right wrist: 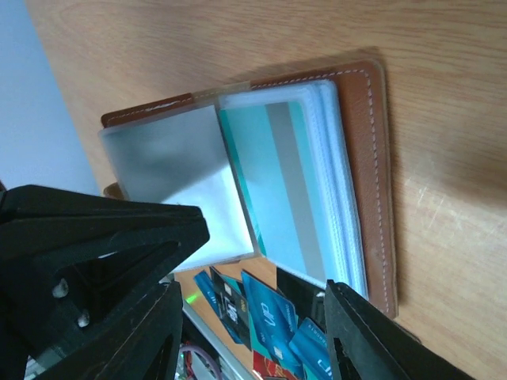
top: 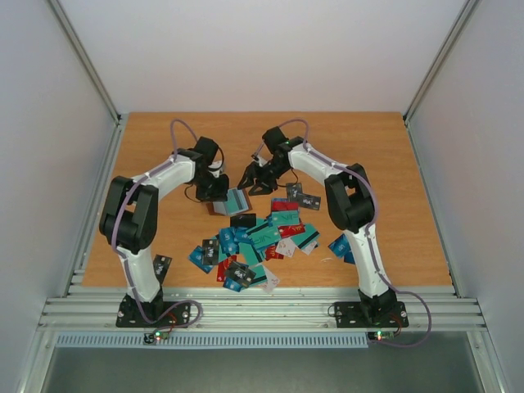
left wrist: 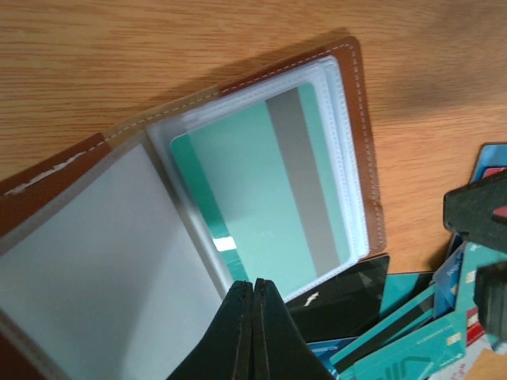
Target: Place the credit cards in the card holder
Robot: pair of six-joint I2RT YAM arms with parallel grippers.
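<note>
The card holder (top: pixel 236 201) lies open on the wooden table, brown leather (left wrist: pixel 366 158) around clear plastic sleeves. One sleeve holds a teal card with a grey stripe (left wrist: pixel 261 198) (right wrist: pixel 269 182). My left gripper (top: pixel 216 188) is shut, its tips (left wrist: pixel 253 283) pressed together over the lower edge of that sleeve, with nothing visible between them. My right gripper (top: pixel 255 180) is open and empty (right wrist: pixel 269 260), hovering by the holder's brown edge (right wrist: pixel 360 142). The loose credit cards (top: pixel 262 237), mostly teal and blue with some red and black, lie in a heap just in front of the holder (left wrist: pixel 412 332) (right wrist: pixel 269 317).
A single dark card (top: pixel 162 266) lies by the left arm's base. Two blue cards (top: pixel 340 246) lie beside the right arm. A black card (top: pixel 293 191) sits behind the heap. A metal rail (top: pixel 262 307) runs along the table's near edge, with walls on both sides.
</note>
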